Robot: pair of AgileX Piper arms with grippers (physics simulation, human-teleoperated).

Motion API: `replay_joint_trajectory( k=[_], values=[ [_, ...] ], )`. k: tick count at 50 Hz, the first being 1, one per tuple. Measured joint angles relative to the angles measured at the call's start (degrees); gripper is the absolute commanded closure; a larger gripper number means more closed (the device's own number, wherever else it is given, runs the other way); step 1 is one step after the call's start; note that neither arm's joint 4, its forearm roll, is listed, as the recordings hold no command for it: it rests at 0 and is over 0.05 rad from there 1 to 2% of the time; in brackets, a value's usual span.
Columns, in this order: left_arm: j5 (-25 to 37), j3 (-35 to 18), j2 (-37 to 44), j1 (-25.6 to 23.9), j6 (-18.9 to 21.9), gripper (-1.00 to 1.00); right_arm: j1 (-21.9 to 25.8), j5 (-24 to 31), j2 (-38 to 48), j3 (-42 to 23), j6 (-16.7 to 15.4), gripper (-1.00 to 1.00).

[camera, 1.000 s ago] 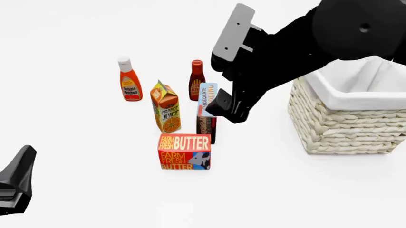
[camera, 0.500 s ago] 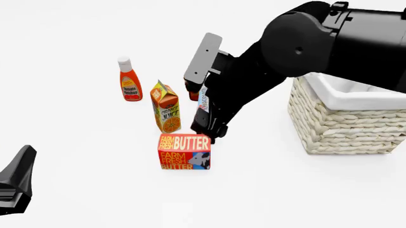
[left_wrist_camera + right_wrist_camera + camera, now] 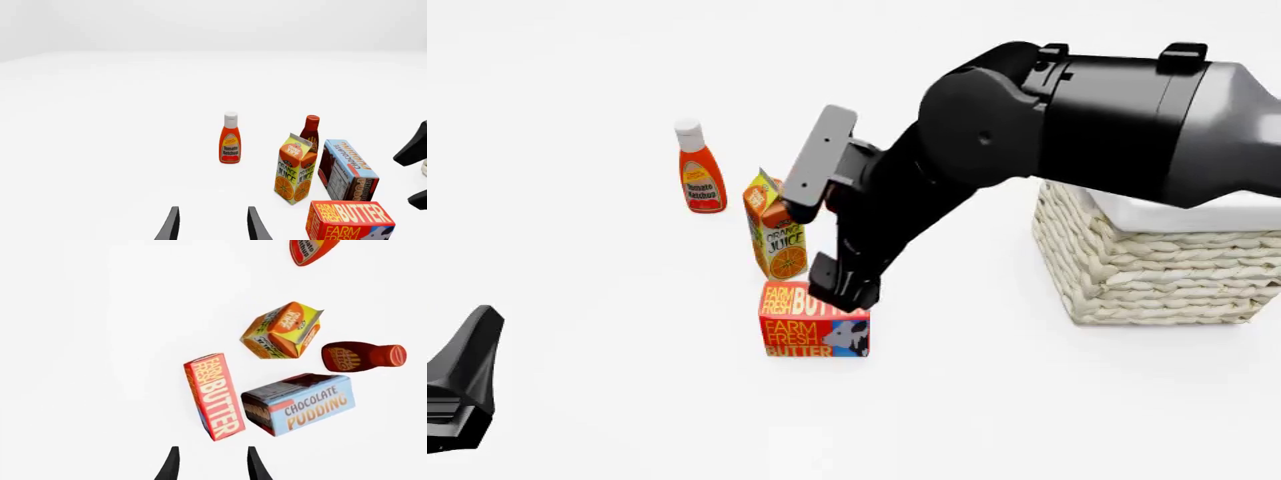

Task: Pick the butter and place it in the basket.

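The butter (image 3: 814,323), a red-orange box lettered "FARM FRESH BUTTER", stands on the white table in front of the other groceries. My right gripper (image 3: 841,283) hangs just above the box's top right end, open, with nothing between its fingers. In the right wrist view the butter (image 3: 215,396) lies just ahead of the spread fingertips (image 3: 172,465). The cream wicker basket (image 3: 1148,280) stands to the right, its rim partly behind my right arm. My left gripper (image 3: 461,390) rests open at the near left, far from the butter (image 3: 347,220).
An orange juice carton (image 3: 777,228) stands just behind the butter and a ketchup bottle (image 3: 701,168) further back left. The chocolate pudding box (image 3: 300,402) and a dark red bottle (image 3: 363,356) stand behind the butter, hidden by my right arm in the front view.
My right arm has swung down and to the left, from above the pudding box to just over the butter. It now covers the pudding box and dark bottle. The left arm has not moved.
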Motion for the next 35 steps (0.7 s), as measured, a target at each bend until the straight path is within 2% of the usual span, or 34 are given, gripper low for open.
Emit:
replay_joint_trajectory(
  k=[35],
  values=[
    [0.0, 0.0, 0.0, 0.0, 0.0, -1.0, 1.05, -0.34, 4.61, -2.22, 1.52, -1.0]
  ],
)
